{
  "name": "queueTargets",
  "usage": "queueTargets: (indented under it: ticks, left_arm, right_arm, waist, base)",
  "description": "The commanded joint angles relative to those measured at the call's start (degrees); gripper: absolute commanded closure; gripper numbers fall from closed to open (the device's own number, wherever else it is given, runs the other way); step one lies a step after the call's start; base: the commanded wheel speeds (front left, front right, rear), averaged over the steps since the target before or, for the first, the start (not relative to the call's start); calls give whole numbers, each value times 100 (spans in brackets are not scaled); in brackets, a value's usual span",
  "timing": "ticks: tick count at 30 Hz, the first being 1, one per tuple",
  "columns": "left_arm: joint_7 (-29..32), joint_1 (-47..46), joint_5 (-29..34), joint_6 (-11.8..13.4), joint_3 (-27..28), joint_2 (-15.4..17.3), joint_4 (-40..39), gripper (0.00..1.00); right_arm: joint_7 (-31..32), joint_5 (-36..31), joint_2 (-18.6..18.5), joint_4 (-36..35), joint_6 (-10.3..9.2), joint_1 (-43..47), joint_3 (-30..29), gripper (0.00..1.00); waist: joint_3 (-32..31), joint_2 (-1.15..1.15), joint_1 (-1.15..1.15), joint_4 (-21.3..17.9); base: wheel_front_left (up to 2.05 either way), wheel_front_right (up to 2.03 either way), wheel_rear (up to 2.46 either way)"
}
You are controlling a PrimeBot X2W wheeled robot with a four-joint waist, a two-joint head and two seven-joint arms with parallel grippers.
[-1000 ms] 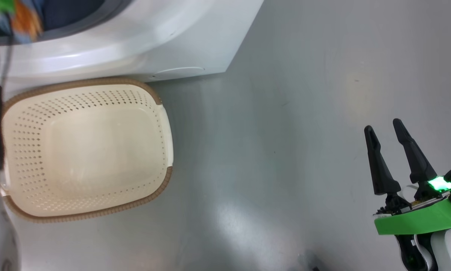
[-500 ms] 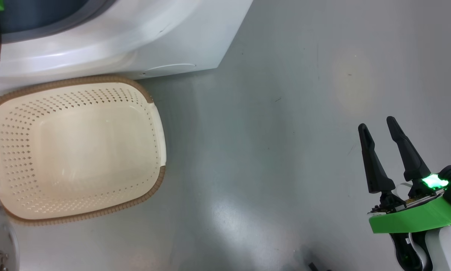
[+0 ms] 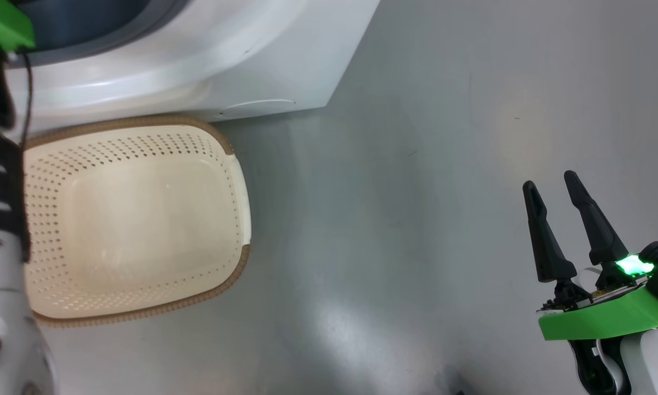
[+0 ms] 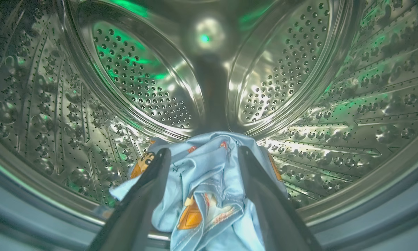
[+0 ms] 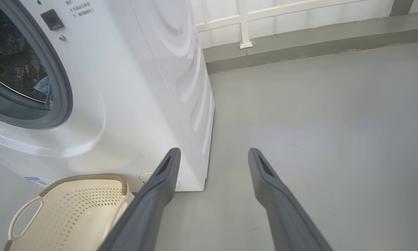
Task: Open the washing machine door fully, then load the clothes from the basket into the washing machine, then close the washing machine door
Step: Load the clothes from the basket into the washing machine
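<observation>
my left pincer (image 4: pixel 203 150) is inside the steel drum (image 4: pixel 142 76) of the washing machine (image 5: pixel 142 87), fingers spread wide and not clamped on anything. the clothes (image 4: pixel 209 195), light blue with orange prints, sit bunched at the drum's front lip, right between my two fingers. can't tell if the fingers touch the cloth. the drum walls curve in close on both sides, and the open room is toward the back. the basket (image 3: pixel 125 122) is empty and stands on the floor (image 3: pixel 394 219), its far rim just by the foot of the machine's front. touching or not, i can't tell. my right pincer (image 3: pixel 549 182) hangs wide open holding nothing, well right of the machine's corner, over bare floor with loads of room around it. a grey kerb (image 5: pixel 299 45) runs along the floor's far edge.
</observation>
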Motion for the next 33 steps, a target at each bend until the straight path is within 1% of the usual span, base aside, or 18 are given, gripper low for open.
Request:
queueTargets:
  ticks: [1,9,11,17,23,33]
  left_arm:
    - [-13,242,-4,-3,117,179,-238,0]
    - [-13,1211,39,-25,457,-192,-881,0]
    - [-13,1334,62,-31,483,-225,-954,0]
    - [-13,2061,-13,-65,810,-449,-1414,0]
    - [-13,2810,113,-95,829,-560,-1787,0]
    - [-13,3985,317,-107,729,-640,-2369,0]
  right_arm:
    - [-27,-18,-81,-99,35,98,67,0]
    - [-27,-51,-179,-106,35,225,0,0]
    - [-27,-53,-193,-103,35,242,-13,0]
    - [-27,-85,-299,-60,35,399,-41,0]
    - [-27,-96,-387,34,35,610,-62,0]
    - [-27,-124,-500,167,35,937,-52,0]
  waist:
    - [-57,0,0,45]
    - [-312,0,0,207]
    - [-345,0,0,229]
    - [-617,0,0,375]
    - [-989,0,0,512]
    - [-1591,0,0,674]
  base:
    - [0,0,0]
    - [0,0,0]
    - [0,0,0]
    - [0,0,0]
    - [0,0,0]
    - [0,0,0]
